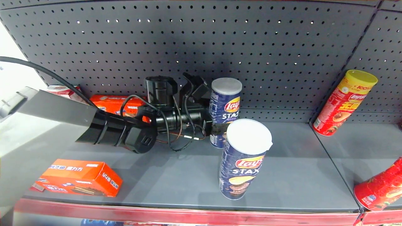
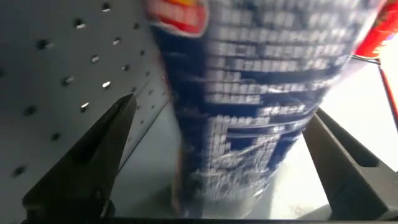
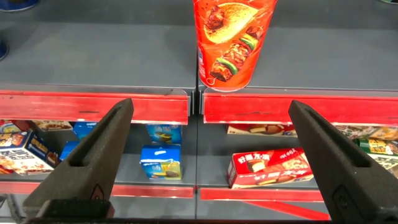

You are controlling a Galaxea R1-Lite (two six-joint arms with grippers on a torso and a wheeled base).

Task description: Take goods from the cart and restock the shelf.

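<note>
Two blue chip cans with pale lids stand upright on the grey shelf (image 1: 298,175). The rear can (image 1: 225,106) is close to the pegboard, and the front can (image 1: 244,160) is nearer the shelf edge. My left arm (image 1: 119,128) stretches in from the left to the rear can. The left gripper (image 2: 221,106) is open, its dark fingers (image 2: 93,168) on either side of that blue can (image 2: 249,124), with a gap on one side. My right gripper (image 3: 210,106) is open and holds nothing, facing a red can (image 3: 233,43) at a shelf's front edge.
An orange box (image 1: 78,177) lies at the shelf's front left, and another (image 1: 116,105) sits behind the arm. A red can (image 1: 344,103) leans at the back right and another (image 1: 381,188) is at the front right. Lower shelves (image 3: 155,158) hold boxed snacks.
</note>
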